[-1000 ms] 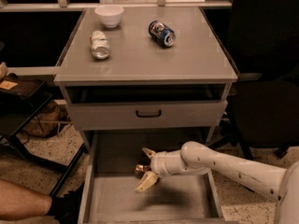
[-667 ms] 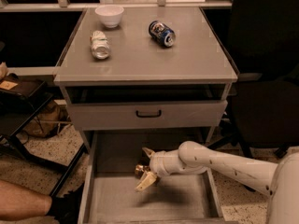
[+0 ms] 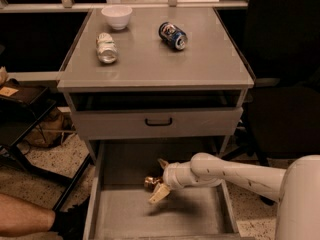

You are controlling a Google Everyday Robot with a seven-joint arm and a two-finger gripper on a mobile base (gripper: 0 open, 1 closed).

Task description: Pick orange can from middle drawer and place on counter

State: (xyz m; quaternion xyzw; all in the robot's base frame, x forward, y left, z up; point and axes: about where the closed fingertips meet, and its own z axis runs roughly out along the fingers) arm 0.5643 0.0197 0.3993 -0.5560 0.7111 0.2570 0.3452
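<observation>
The orange can (image 3: 150, 182) lies on the floor of the open middle drawer (image 3: 190, 211), near its left middle. My gripper (image 3: 157, 181) reaches in from the right on a white arm, low inside the drawer. Its two fingers are spread, one behind the can and one (image 3: 158, 194) in front, so the can sits between them at their tips. The jaws stand open around the can. The counter (image 3: 160, 64) is the grey cabinet top above the drawers.
On the counter stand a white bowl (image 3: 117, 16), a white-silver can (image 3: 106, 47) and a blue can (image 3: 173, 35), both lying down. A grey drawer with a black handle (image 3: 158, 121) is pulled slightly out above. A person's leg (image 3: 25, 219) is at the bottom left, a dark chair (image 3: 285, 84) at the right.
The arm has moved down slightly inside the drawer. The gripper stays spread at the can, which has not moved.
</observation>
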